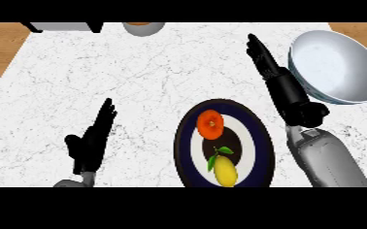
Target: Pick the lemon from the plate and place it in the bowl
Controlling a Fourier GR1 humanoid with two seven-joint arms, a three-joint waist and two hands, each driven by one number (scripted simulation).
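A yellow lemon (225,171) with green leaves lies on the near part of a dark-rimmed plate (186,140) with white and dark rings. An orange fruit (210,124) rests on the plate's far part. A pale blue-white bowl (331,65) stands at the right, tilted toward me. My right hand (276,77) stretches with straight fingers between the plate and the bowl, beside the bowl's left rim, holding nothing. At the lower left my left hand (91,140) rests open with fingers up, well left of the plate.
The white marble counter (136,77) spreads to the far side. A grey appliance (68,26) and a grey cup-like vessel (143,28) sit at the far edge. Wooden surface (10,43) shows at the far left and far right corners.
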